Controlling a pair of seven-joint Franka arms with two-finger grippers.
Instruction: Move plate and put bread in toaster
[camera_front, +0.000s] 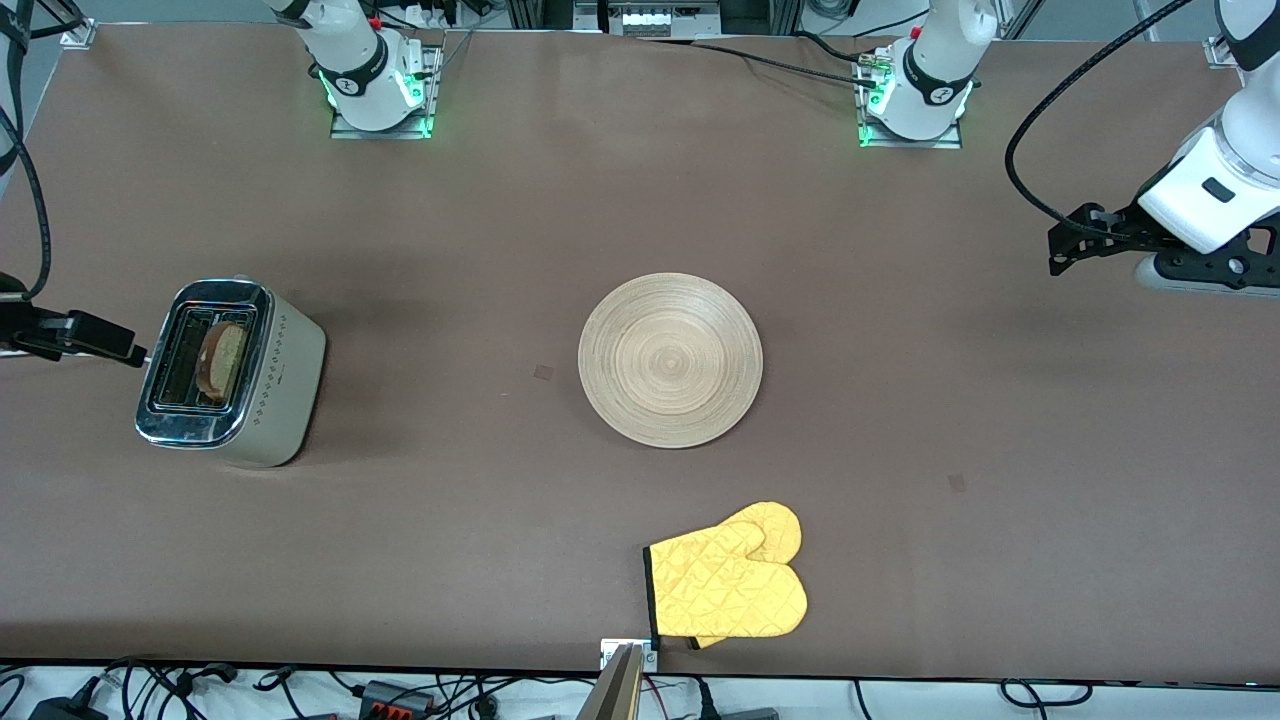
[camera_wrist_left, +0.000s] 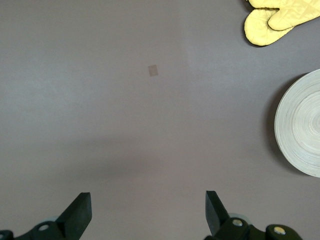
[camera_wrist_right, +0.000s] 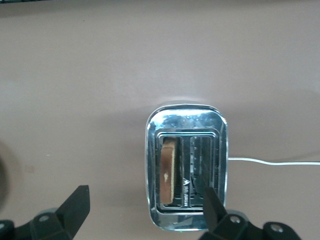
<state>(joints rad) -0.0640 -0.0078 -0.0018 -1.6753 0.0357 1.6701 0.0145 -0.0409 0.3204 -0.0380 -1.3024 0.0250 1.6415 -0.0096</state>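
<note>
Bread (camera_front: 222, 358) upright in toaster (camera_front: 232, 374) slot; plate (camera_front: 670, 360) mid-table; left gripper (camera_wrist_left: 148, 212), right gripper (camera_wrist_right: 145, 207) spread wide, hold nothing.

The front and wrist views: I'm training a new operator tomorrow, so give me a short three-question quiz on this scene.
1. True or false: the bread stands in a slot of the toaster.
2. Which thing lies nearest the front camera? A) the plate B) the yellow oven mitt C) the toaster
3. Fill in: the left hand and the right hand both have their fingers ____.

Key: 1 true; 2 B; 3 open. The left hand is over bare table at the left arm's end; the right hand is by the toaster.
</note>
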